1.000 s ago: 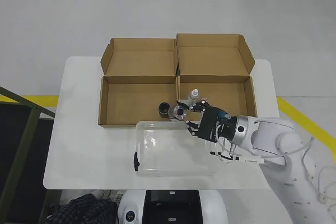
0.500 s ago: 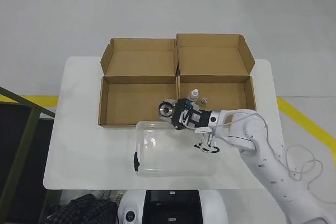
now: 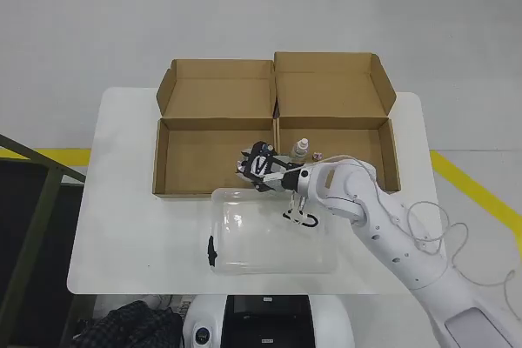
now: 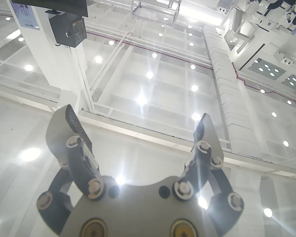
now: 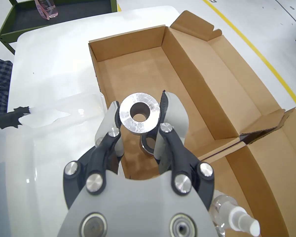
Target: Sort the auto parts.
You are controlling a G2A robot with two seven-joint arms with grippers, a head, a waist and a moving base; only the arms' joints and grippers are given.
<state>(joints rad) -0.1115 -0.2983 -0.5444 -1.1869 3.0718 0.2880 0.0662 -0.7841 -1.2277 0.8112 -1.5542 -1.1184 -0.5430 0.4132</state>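
Fingers of the right gripper clamp a thick metal ring; the left gripper stands spread wide, holding nothing. On the white table, the left cardboard box lies beneath the held ring — a second ring rests on its floor, near the clear bin.

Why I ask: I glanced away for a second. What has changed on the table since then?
The right hand, shut on the metal ring throughout, swung to the robot's left, from near where the two boxes meet to above the left cardboard box. It has not let go. The right cardboard box, the spray bottle in it and the clear bin stayed put.
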